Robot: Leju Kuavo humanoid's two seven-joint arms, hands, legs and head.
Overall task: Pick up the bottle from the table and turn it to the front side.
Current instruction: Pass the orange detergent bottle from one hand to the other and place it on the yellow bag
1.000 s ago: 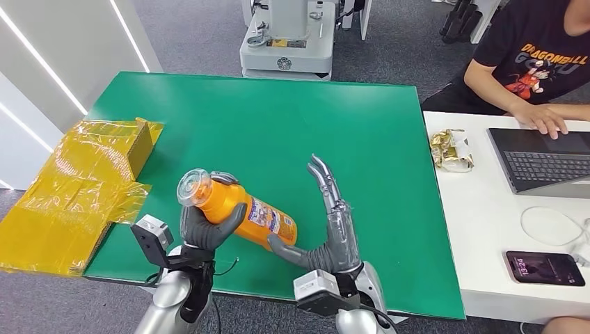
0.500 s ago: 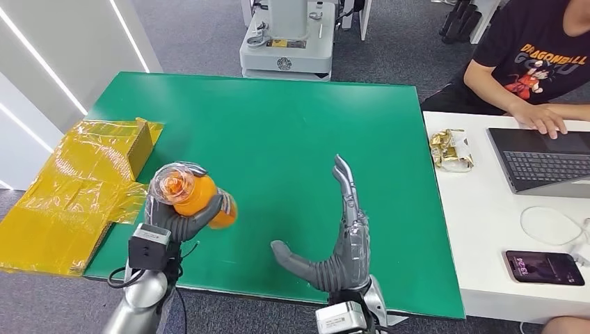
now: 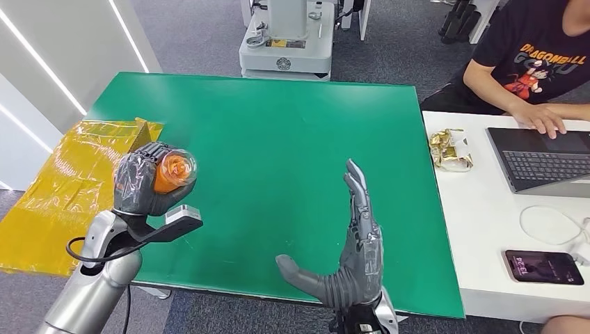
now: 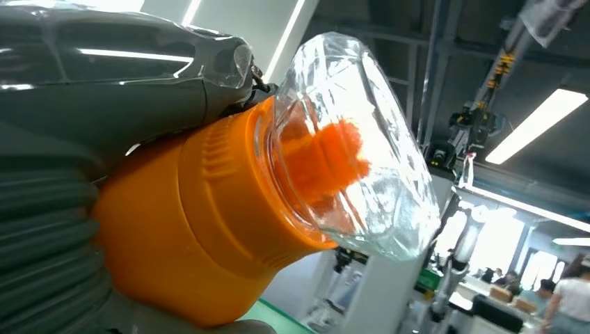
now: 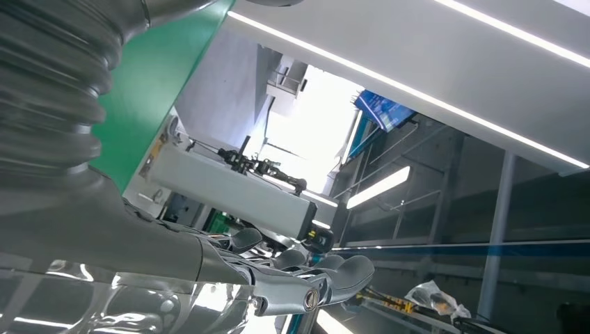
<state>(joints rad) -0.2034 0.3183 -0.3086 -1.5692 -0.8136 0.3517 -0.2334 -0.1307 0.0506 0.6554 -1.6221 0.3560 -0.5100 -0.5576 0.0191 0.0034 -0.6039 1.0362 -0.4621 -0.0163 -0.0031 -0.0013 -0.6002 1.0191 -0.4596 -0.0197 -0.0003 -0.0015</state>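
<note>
The orange bottle (image 3: 171,172) with its clear plastic cap (image 4: 355,149) is lifted off the green table (image 3: 278,125), cap end toward the camera. My left hand (image 3: 142,186) grips it around the body, near the table's front left corner; the fingers hide most of the bottle. In the left wrist view the orange neck (image 4: 209,216) and the orange nozzle under the cap sit close to the lens. My right hand (image 3: 351,257) is open, fingers straight and pointing away, thumb stuck out to the left, above the table's front edge and holding nothing.
A yellow-taped cardboard box (image 3: 76,181) lies on the table's left side. To the right, a white desk (image 3: 480,229) carries a laptop (image 3: 543,160), a phone (image 3: 545,268) and a snack packet (image 3: 451,149); a person (image 3: 536,56) sits typing there. A robot base (image 3: 287,42) stands behind the table.
My left hand has swung the bottle left, turning the cap toward the camera. The right hand stayed open and moved up and to the right.
</note>
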